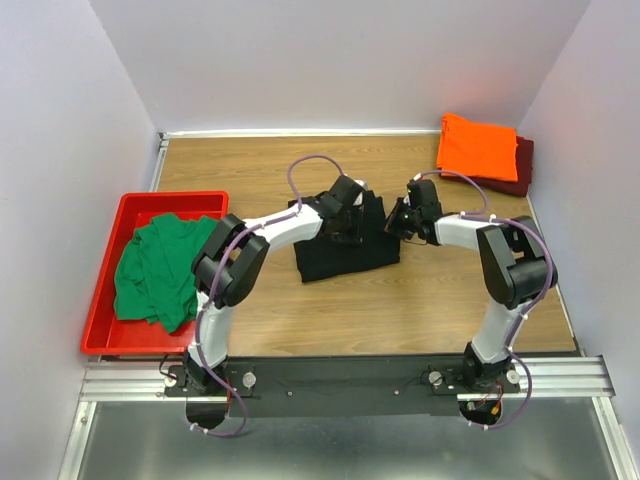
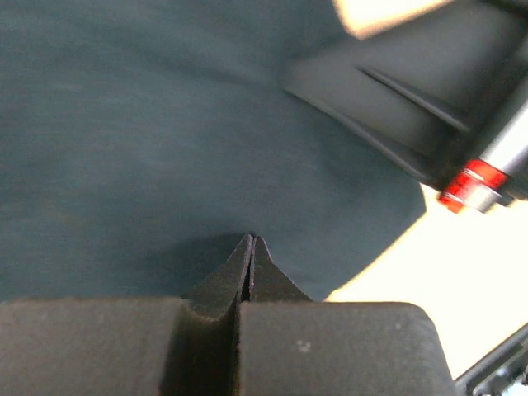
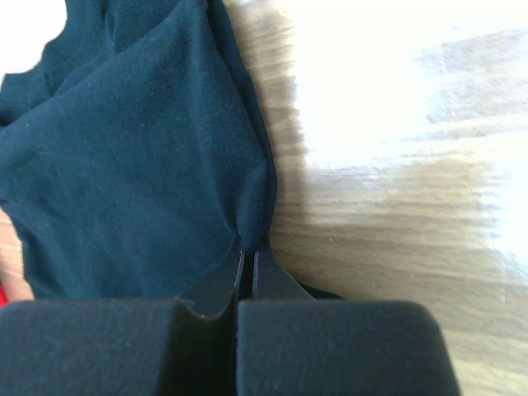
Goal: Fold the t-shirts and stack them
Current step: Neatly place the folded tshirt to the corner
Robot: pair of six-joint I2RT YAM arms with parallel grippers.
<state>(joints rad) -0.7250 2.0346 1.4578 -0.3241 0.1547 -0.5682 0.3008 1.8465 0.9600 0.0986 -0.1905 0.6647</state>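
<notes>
The black t-shirt (image 1: pixel 345 248) lies partly folded at the middle of the table. My left gripper (image 1: pixel 352 205) is over its middle, and in the left wrist view its jaws (image 2: pixel 252 239) are shut with the tips just above the dark cloth (image 2: pixel 165 148). My right gripper (image 1: pixel 400 218) is at the shirt's far right edge, shut (image 3: pixel 252 247) on a fold of the black cloth (image 3: pixel 140 165). The orange t-shirt (image 1: pixel 478 146) lies folded on the maroon t-shirt (image 1: pixel 522 165) at the back right. The green t-shirt (image 1: pixel 155 265) lies crumpled in the tray.
The red plastic tray (image 1: pixel 175 201) stands at the left edge of the wooden table (image 1: pixel 400 310). Part of the right arm, with a red ring (image 2: pixel 474 183), is close by in the left wrist view. Grey walls enclose the table on three sides.
</notes>
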